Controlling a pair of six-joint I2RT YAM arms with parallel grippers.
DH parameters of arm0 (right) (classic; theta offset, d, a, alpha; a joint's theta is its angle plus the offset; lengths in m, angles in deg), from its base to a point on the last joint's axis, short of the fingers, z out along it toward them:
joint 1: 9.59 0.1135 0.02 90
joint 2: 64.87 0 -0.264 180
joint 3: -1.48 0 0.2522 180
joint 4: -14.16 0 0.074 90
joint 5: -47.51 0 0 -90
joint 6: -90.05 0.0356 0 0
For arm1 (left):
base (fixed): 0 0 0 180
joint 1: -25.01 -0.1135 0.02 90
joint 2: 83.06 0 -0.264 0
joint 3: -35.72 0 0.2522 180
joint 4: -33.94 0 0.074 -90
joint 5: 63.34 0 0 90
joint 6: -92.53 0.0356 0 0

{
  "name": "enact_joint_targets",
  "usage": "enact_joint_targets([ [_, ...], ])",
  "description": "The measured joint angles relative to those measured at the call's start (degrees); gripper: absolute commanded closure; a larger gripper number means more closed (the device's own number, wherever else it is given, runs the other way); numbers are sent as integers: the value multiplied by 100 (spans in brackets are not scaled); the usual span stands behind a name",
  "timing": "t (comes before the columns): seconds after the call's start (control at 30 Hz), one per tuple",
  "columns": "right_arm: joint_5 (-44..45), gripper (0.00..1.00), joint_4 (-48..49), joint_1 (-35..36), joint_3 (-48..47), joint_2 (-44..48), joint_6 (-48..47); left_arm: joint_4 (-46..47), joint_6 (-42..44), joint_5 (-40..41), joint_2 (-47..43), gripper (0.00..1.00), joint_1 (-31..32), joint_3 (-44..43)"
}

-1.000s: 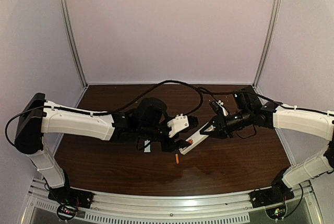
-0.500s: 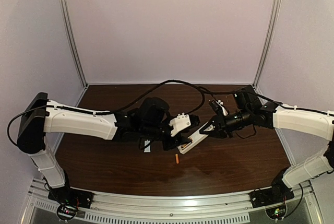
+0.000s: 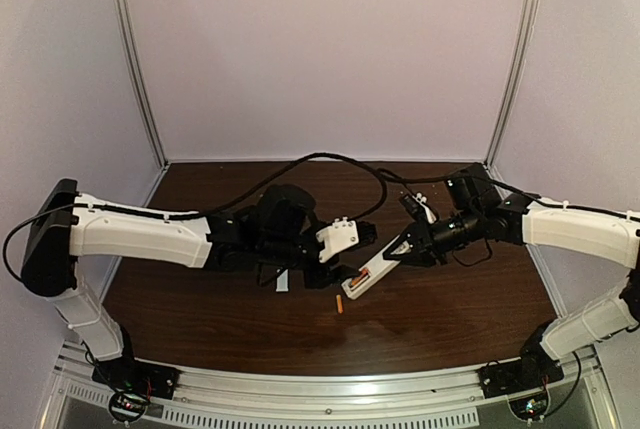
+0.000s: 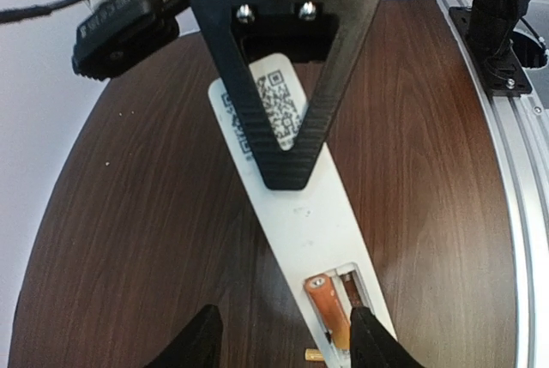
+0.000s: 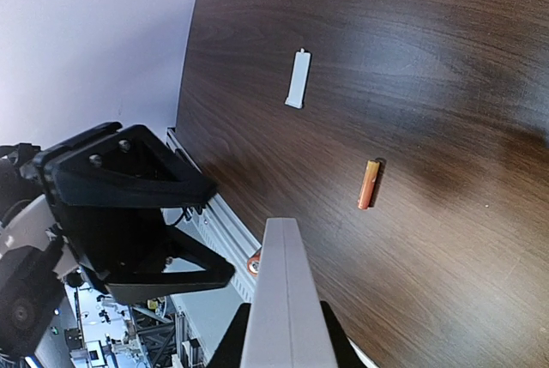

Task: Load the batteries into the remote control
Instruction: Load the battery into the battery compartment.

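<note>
— Left end effector [image 4: 287, 344]: was it carrying anything?

— No. Its fingers stood apart with nothing between them, poised at the bay end of the remote control [image 4: 296, 205]. The right end effector [image 3: 405, 247] was clamped on the opposite end, holding the handset back side up, seemingly clear of the counter [image 3: 450, 319].

— And the batteries?

— One orange cell [image 4: 328, 304] lay in the bay, along the remote's length. The other battery [image 3: 340, 303] lay loose on the counter, just below the left end effector and a little nearer the arm bases. Its long axis ran roughly near-to-far. The left arm was plainly the closer one, and the only free one.

— So the coming move?

— Likely a move to the bay, to press the cell there into place.

— Anything unclear?

— The second slot was half hidden behind a left fingertip [image 4: 371, 338], so I couldn't tell whether the seated cell was fully home. In the left wrist view the remote hid most of the loose cell. The small white cover plate [image 5: 298, 79] lay well apart.
</note>
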Motion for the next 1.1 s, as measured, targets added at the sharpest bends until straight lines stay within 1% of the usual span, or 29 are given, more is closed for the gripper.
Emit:
enact_joint_targets([
  [0.2,-48,100,-483,0,-208,-157,-402,63,542,-208,-911,52,0,505],
  [0.33,-136,100,-881,9,-448,-273,-726,-20,940,-527,-1338,60,31,669],
  [0.43,-212,100,-1132,22,-608,-334,-951,-197,1276,-599,-1488,66,181,680],
  [0.5,-264,100,-1246,42,-684,-372,-1058,-348,1488,-636,-1508,70,332,675],
  [0.67,-372,100,-1499,160,-866,-514,-1283,-802,1897,-673,-1397,74,529,570],
  [0.93,-439,100,-1679,354,-1113,-715,-1416,-977,2194,-632,-1012,75,586,260],
  [1.1,-474,100,-1729,463,-1182,-741,-1434,-1073,2277,-629,-874,78,588,157],
])
